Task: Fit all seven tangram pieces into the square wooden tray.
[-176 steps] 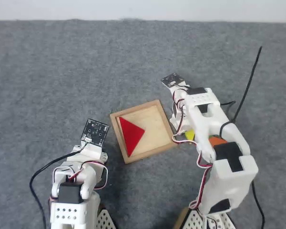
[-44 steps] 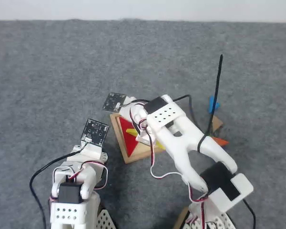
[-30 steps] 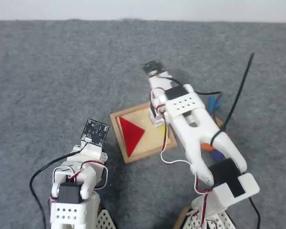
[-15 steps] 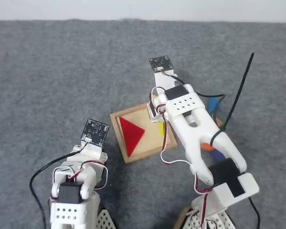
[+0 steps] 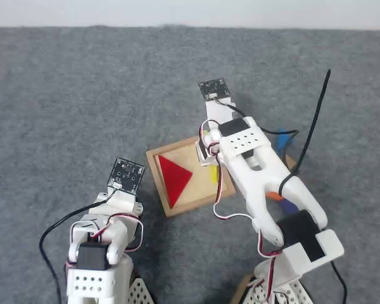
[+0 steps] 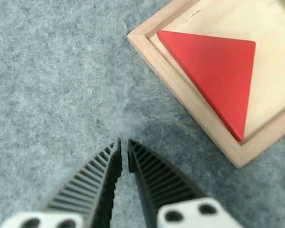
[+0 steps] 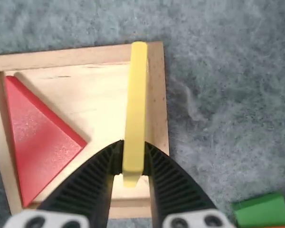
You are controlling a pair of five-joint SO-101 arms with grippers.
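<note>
One tangram piece, a red triangle [image 7: 35, 133], lies flat in the square wooden tray [image 7: 76, 56]. The right gripper [image 7: 133, 149] pinches a yellow piece [image 7: 137, 95] held on edge along the tray's far side from the triangle. The left gripper [image 6: 124, 145], fingers pressed together on nothing, hangs over grey carpet [image 6: 47, 71] near a tray corner.

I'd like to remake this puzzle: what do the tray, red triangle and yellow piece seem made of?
The tray looks like pale unfinished wood: grain lines and dark flecks show on its rim. The red triangle seems painted wood or plastic; its matt, speckled face leaves that open. The yellow piece, seen edge-on, is smooth and evenly coloured, likely the same.
</note>
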